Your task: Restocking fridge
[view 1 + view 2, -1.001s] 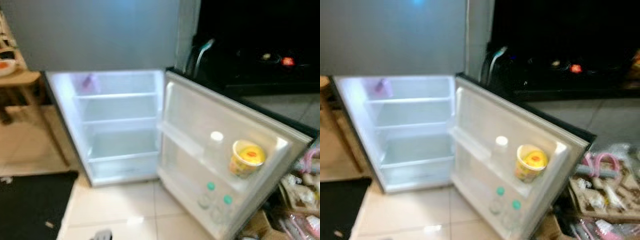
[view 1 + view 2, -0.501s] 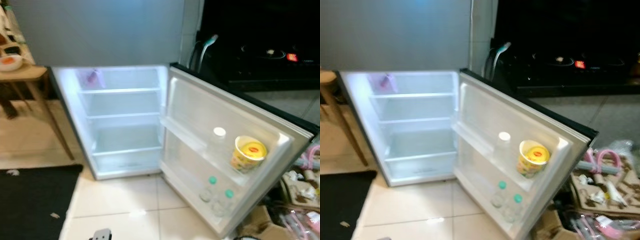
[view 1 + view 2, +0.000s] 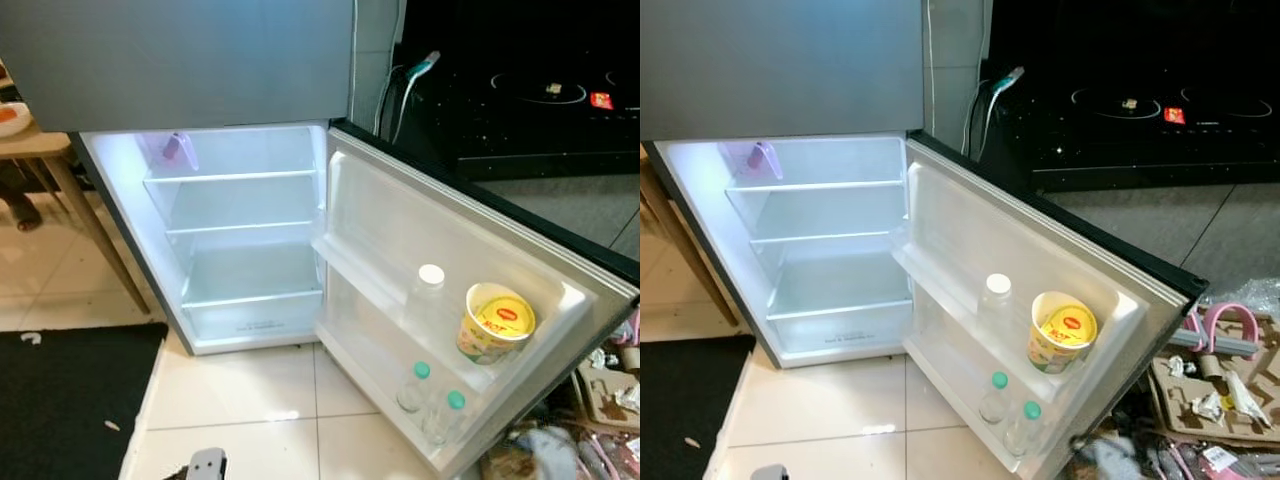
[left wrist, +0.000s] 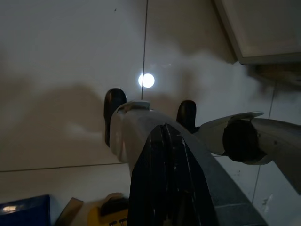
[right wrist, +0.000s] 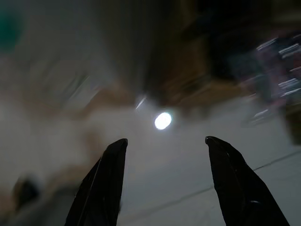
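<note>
The fridge (image 3: 240, 240) stood open, shelves lit and bare but for a purple item on the top one; its door (image 3: 450, 300) swung right, carrying a yellow cup (image 3: 495, 322), a white-capped bottle (image 3: 428, 295) and two green-capped bottles (image 3: 430, 400) below. The right tool (image 5: 164, 183) hung over the tiled floor (image 3: 240, 400), fingers spread wide — the left tool (image 4: 148, 113) pointed floorward too, fingers closed.

The fridge (image 3: 180, 60) has a matt grey metal-looking front, and its lit inside is smooth white plastic with clear shelves (image 3: 235, 176). The door liner (image 3: 980, 240) is glossy white plastic. In it sit clear plastic bottles (image 3: 995, 398) with green caps and a yellow cup (image 3: 1060, 335) with a glossy printed lid. The floor (image 3: 250, 395) is pale, shiny tile beside a matt black mat (image 3: 60, 400). A wooden leg (image 3: 95, 235) looks smooth. The right claw (image 5: 164, 183) has matt black fingers.
</note>
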`<state>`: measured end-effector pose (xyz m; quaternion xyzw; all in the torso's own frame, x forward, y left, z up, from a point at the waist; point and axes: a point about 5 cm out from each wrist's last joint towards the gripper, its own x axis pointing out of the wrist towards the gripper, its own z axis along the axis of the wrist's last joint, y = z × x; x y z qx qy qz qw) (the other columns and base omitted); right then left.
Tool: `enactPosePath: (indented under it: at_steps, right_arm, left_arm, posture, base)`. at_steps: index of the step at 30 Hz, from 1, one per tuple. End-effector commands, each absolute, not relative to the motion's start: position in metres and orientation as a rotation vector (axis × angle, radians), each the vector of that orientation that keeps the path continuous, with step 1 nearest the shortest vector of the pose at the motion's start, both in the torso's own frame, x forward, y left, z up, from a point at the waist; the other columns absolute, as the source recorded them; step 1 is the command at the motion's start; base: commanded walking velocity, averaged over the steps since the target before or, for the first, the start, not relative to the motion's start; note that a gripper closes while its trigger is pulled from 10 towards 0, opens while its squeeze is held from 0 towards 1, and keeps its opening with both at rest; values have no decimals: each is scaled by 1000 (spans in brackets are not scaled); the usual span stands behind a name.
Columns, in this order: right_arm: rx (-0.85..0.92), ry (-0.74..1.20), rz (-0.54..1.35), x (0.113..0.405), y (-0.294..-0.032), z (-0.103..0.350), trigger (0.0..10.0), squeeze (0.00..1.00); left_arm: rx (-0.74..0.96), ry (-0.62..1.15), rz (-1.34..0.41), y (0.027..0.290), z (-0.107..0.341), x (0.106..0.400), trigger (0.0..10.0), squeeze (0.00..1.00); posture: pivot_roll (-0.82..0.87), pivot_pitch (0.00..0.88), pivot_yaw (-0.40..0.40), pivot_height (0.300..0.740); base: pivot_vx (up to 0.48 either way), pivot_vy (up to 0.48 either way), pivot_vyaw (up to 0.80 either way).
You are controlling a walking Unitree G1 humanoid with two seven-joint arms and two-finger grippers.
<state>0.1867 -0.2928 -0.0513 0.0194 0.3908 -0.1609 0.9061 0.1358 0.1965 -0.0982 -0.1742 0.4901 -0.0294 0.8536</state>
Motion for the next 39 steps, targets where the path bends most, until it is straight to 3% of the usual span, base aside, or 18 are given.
enactPosePath:
  at_steps: [1, 10, 14, 17, 18, 19, 21, 23, 33, 38, 39]
  right_arm:
    - [27, 775, -423, 188, -306, -44, 0, 0]
    - [-115, 686, -707, 191, -360, -10, 0, 0]
    - [-62, 607, -843, 189, -378, 4, 0, 0]
    - [90, 498, -911, 193, -386, 14, 392, 0]
    - [232, 403, -900, 200, -387, 20, 10000, 0]
    - [232, 403, -900, 200, -387, 20, 10000, 0]
    - [429, 249, -846, 214, -387, 31, 10000, 0]
    - [504, 168, -764, 226, -385, 40, 10000, 0]
    - [536, 141, -356, 258, -356, 51, 10000, 0]
    - [535, 151, -306, 259, -351, 49, 10000, 0]
    - [568, 161, -86, 262, -333, 46, 10000, 0]
  left_arm:
    - [-378, 1033, -50, 199, -99, 132, 10000, 0]
    - [-389, 1024, -53, 198, -99, 133, 10000, 0]
    - [-395, 1019, -55, 197, -98, 134, 10000, 0]
    - [-400, 1014, -58, 197, -98, 135, 10000, 0]
    - [-401, 1012, -60, 197, -98, 136, 10000, 0]
    - [-401, 1012, -60, 197, -98, 136, 10000, 0]
    - [-402, 1009, -64, 196, -97, 137, 10000, 0]
    - [-402, 1008, -64, 196, -97, 137, 10000, 0]
    - [-408, 999, -68, 195, -96, 139, 10000, 0]
    - [-409, 999, -69, 195, -96, 139, 10000, 0]
    - [-412, 999, -72, 194, -96, 139, 10000, 0]
  posture:
    - [-67, 0, -24, 740]
    - [-64, 0, -25, 740]
    - [-63, 0, -26, 740]
    - [-62, 0, -25, 740]
    - [-62, 0, -25, 740]
    - [-62, 0, -25, 740]
    - [-62, 0, -24, 740]
    - [-63, 2, -23, 740]
    - [-64, 3, -28, 740]
    - [-64, 3, -28, 740]
    - [-66, 4, -28, 740]
  base:
    - [0, 0, 0]
    - [0, 0, 0]
    - [0, 0, 0]
    - [0, 0, 0]
    - [0, 0, 0]
    - [0, 0, 0]
    - [0, 0, 0]
    - [0, 0, 0]
    - [0, 0, 0]
    - [0, 0, 0]
    - [0, 0, 0]
